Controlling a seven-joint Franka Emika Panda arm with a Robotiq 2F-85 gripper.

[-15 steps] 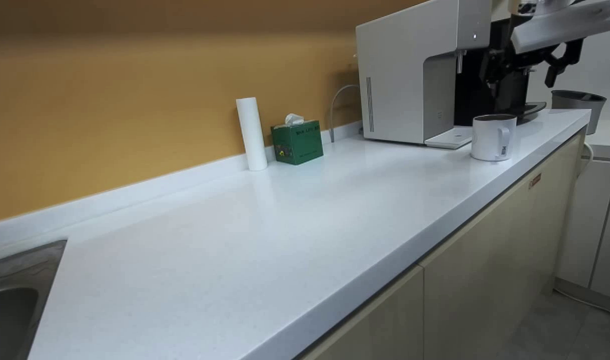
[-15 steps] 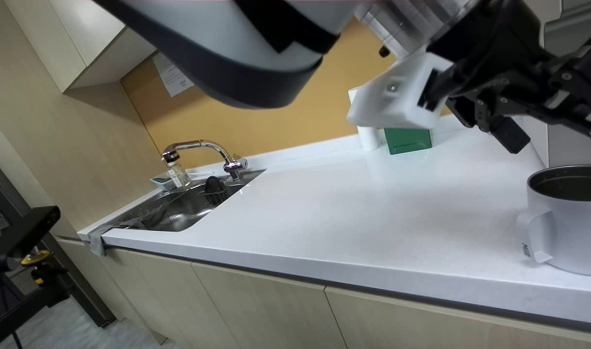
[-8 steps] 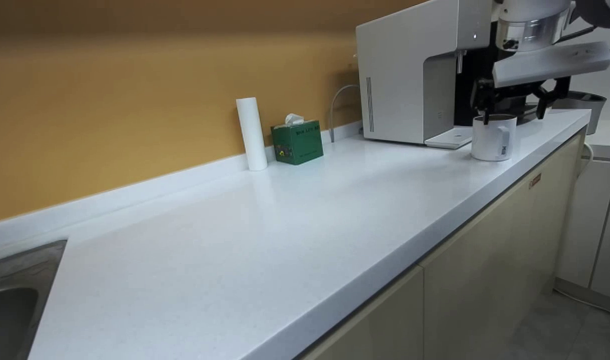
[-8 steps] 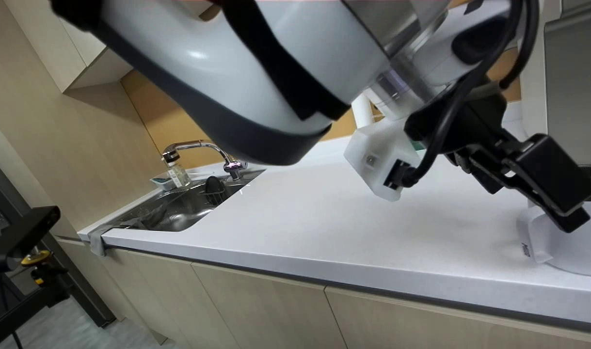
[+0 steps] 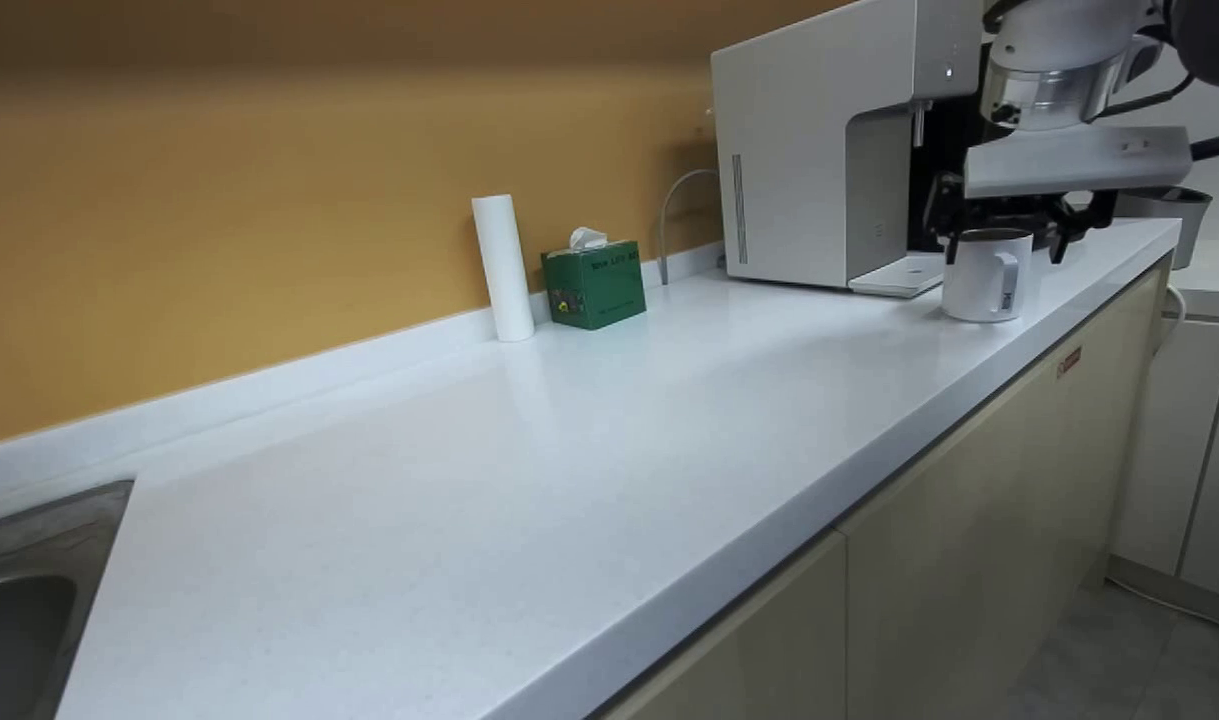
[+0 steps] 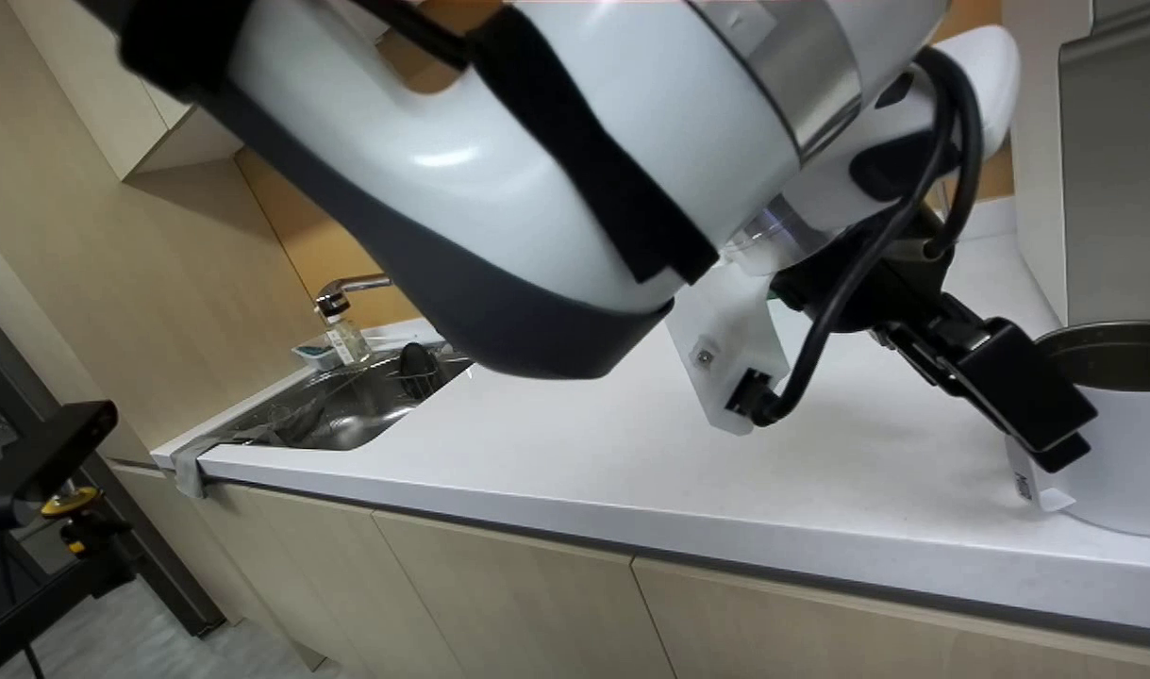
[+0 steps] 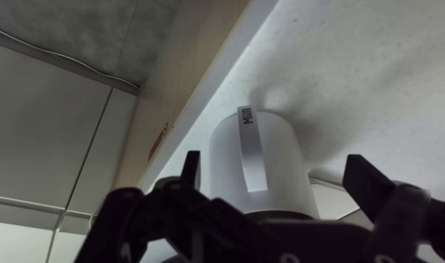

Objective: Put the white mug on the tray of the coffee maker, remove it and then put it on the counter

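Observation:
The white mug [image 5: 972, 288] stands upright on the white counter [image 5: 569, 450] near its front edge. It also shows at the right of an exterior view [image 6: 1131, 453]. In the wrist view the mug [image 7: 282, 157] has its handle facing the camera. My gripper [image 7: 273, 155] is open, one finger on each side of the mug, with gaps between fingers and mug, wider on the right. In an exterior view the gripper [image 5: 1005, 250] is at the mug's upper part. The coffee maker [image 5: 809, 170] stands behind; its tray [image 5: 899, 275] is bare, just behind the mug.
A green tissue box [image 5: 594, 285] and a tall white cylinder [image 5: 504, 270] stand against the backsplash. A sink [image 6: 348, 415] with a faucet [image 6: 405, 281] is at the counter's far end. A grey bin [image 5: 1164, 205] is beyond the counter's other end.
My gripper has come down from above and beyond the mug, and its fingers are now at the sides of the mug's upper part. The mug has not moved.

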